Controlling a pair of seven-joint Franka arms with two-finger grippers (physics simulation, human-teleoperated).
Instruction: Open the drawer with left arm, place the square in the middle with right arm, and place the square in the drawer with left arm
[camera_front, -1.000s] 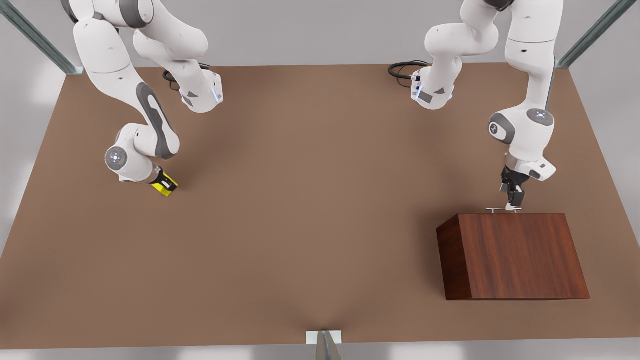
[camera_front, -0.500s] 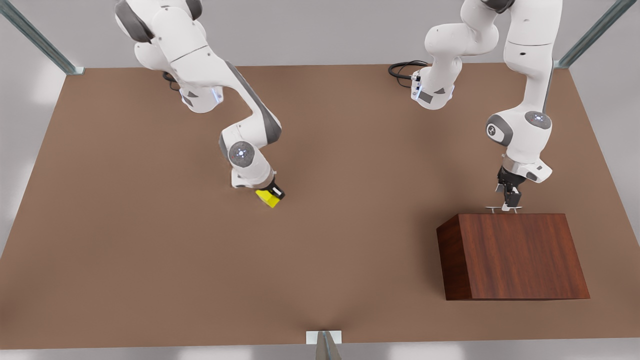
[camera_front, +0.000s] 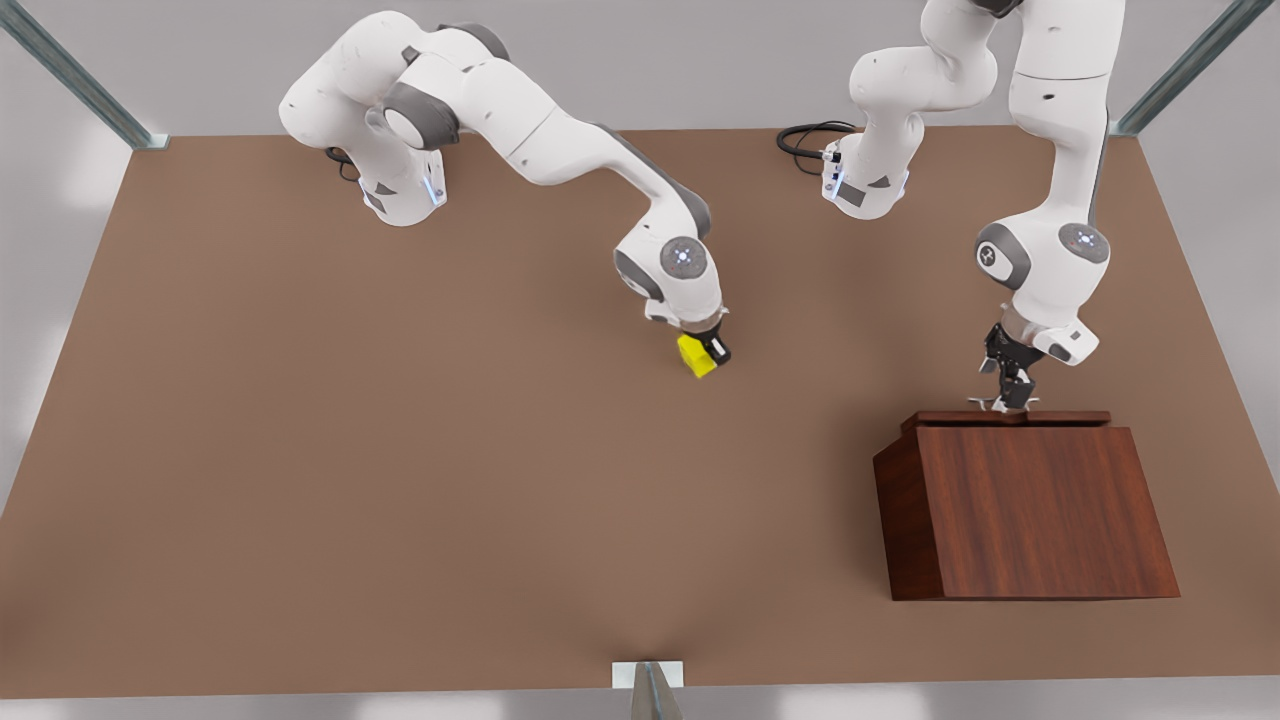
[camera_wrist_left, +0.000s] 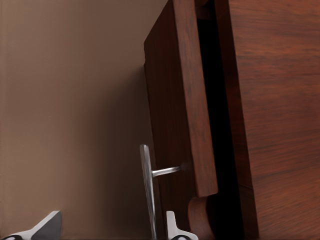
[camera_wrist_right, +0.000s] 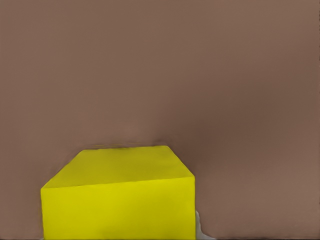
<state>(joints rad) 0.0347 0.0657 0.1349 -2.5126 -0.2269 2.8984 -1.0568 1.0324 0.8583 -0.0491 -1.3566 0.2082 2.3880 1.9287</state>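
Observation:
The square, a yellow cube (camera_front: 694, 356), hangs just above the middle of the brown tabletop (camera_front: 560, 450), with my right gripper (camera_front: 708, 351) shut on it. The cube (camera_wrist_right: 120, 195) lies close under the right wrist camera, with bare table beyond it. At the front view's right, the drawer (camera_front: 1005, 417) stands a little way out of the wooden cabinet (camera_front: 1040, 510). My left gripper (camera_front: 1005, 398) is at its silver handle (camera_wrist_left: 146, 190). The gripper (camera_wrist_left: 110, 231) is open, the bar between its fingers and one fingertip (camera_wrist_left: 172, 227) behind it. A dark gap shows behind the drawer front (camera_wrist_left: 175, 100).
Both arm bases stand at the table's far edge, with a black cable loop (camera_front: 805, 138) beside the base at the front view's right. A metal post (camera_front: 650, 690) rises at the near edge. Open tabletop lies between the cube and the cabinet.
My right arm has swung the cube from the front view's left to the middle of the table. The left gripper has drawn back, and the drawer has slid a little way out.

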